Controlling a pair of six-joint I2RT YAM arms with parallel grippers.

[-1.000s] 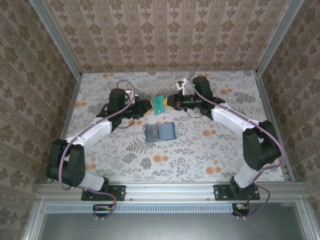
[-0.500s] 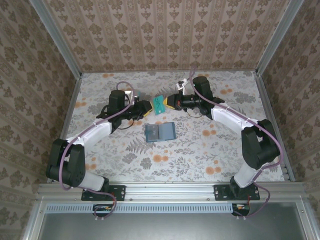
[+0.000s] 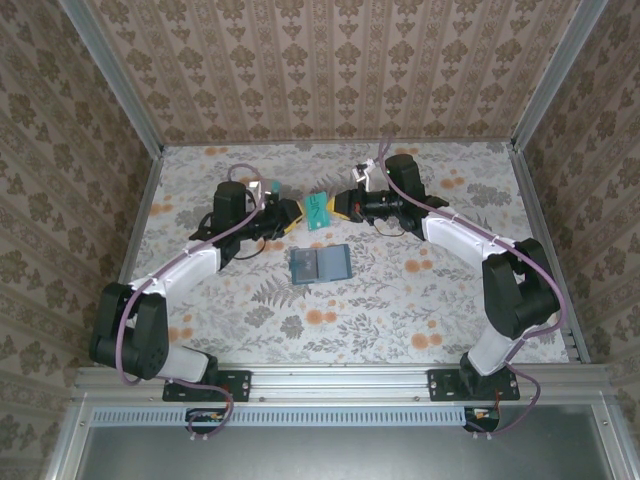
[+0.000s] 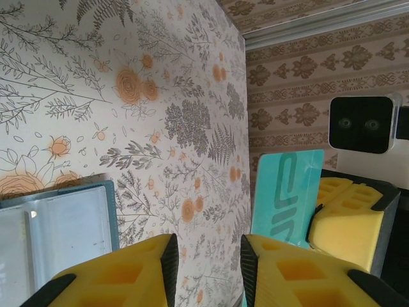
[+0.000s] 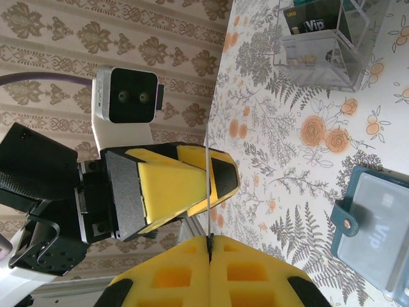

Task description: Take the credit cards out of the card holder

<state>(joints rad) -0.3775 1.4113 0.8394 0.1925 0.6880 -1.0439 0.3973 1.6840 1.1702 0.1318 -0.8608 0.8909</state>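
Right hand (image 5: 209,242) pinching a card (image 5: 208,192) edge-on — card holder (image 5: 376,224) open, lower right

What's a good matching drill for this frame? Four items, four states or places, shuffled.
Items:
1. teal card
2. card holder
3. left hand
4. clear box

States or places:
A. lying open on the table
B. open, gripping nothing
C. standing on the table with a dark card inside
D. clamped edge-on in the right hand

Pairs: 1-D, 2-A, 3-B, 4-C.
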